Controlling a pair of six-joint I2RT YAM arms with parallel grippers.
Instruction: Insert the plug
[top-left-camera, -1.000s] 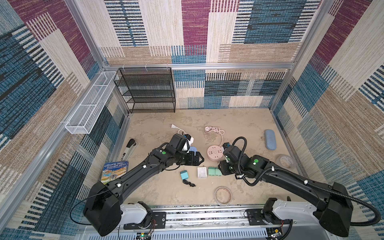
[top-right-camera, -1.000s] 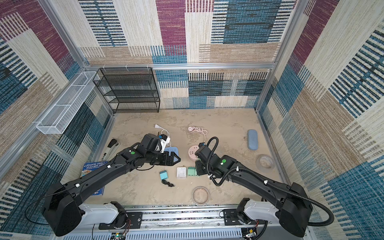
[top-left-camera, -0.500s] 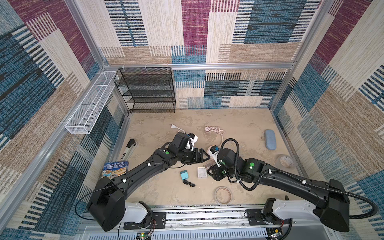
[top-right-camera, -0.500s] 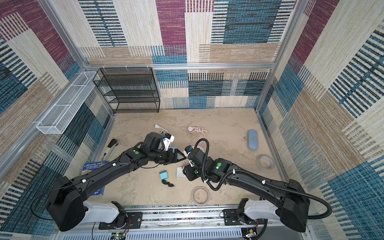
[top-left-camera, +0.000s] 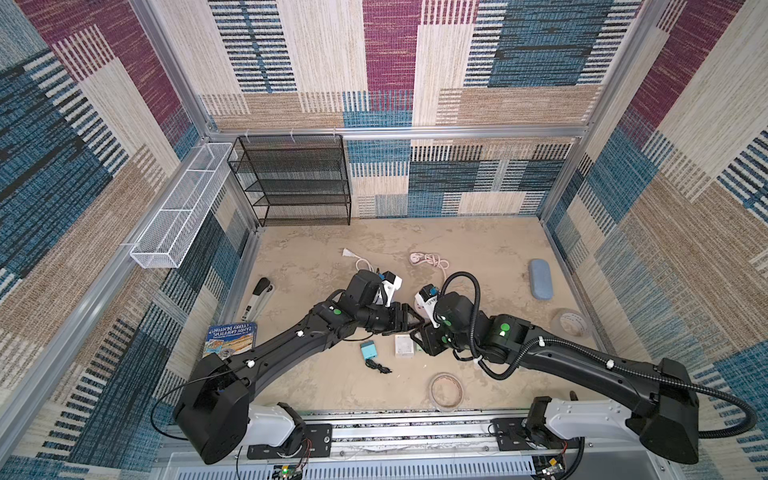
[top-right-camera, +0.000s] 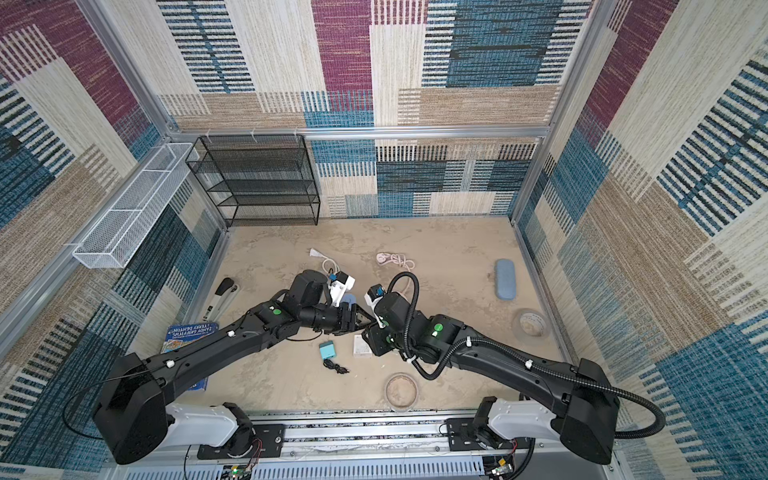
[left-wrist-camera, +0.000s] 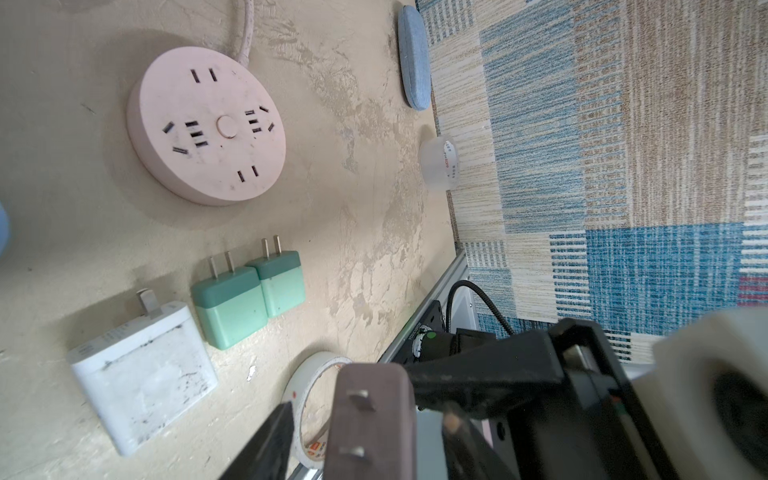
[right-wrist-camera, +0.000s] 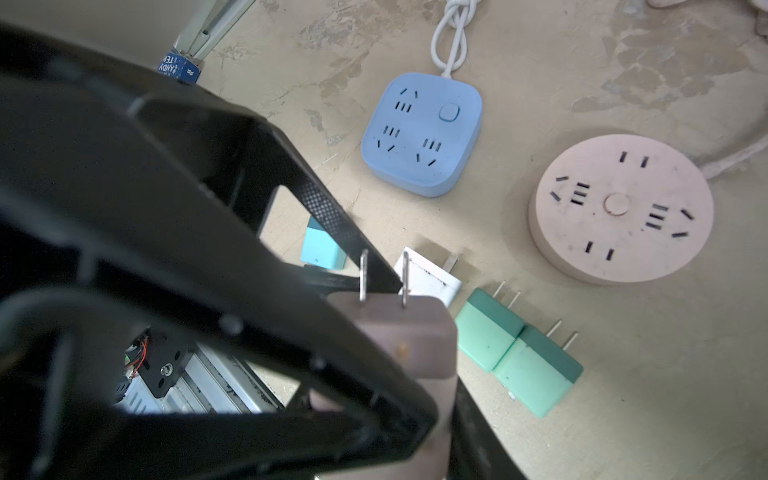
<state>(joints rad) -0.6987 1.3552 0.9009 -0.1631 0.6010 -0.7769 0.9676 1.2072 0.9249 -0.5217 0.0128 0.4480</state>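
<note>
Plug: mauve two-pin plug (right-wrist-camera: 399, 332), held clear of the worktop (top-left-camera: 478, 245) near its middle, toward the front edge, pins bare.
Right claw: right gripper (top-left-camera: 417, 332) closed narrowly on the plug body.
Left claw: left gripper (top-left-camera: 405, 319) comes in from the left side, jaws partly open astride the plug. One finger (left-wrist-camera: 266, 440) shows a gap to the plug; contact on the far side cannot be told.
Sockets: round pink power strip (left-wrist-camera: 208, 124) and square blue power strip (right-wrist-camera: 422, 133) lie flat, side by side, toward the back edge from the plug.
Nearby: two green adapters (left-wrist-camera: 249, 299) touching each other, white adapter (left-wrist-camera: 141, 370) just beside them.
</note>
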